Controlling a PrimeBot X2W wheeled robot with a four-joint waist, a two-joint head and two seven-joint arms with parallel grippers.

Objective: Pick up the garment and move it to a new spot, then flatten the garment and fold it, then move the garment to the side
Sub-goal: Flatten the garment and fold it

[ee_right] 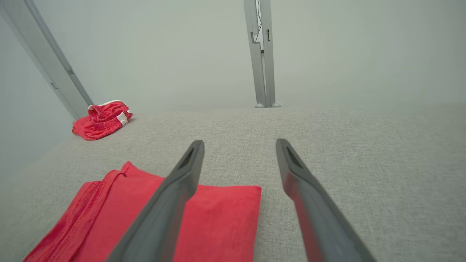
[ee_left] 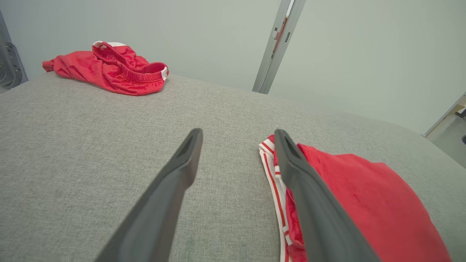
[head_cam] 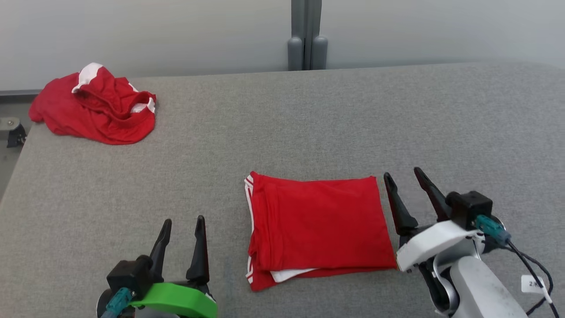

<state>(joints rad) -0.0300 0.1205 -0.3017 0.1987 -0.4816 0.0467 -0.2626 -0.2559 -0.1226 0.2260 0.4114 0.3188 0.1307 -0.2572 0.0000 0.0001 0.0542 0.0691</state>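
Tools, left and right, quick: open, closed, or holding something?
Left tool: open, holding nothing, beside the folded garment.
Right tool: open, holding nothing.

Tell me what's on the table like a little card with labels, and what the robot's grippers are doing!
Surface: grey table
Main piece: folded red garment, lying flat between the grippers
Other piece: crumpled red shorts, far left corner
Left gripper: open, empty, left of the folded piece
Right gripper: open, empty, beside its right edge
Folding: looks done
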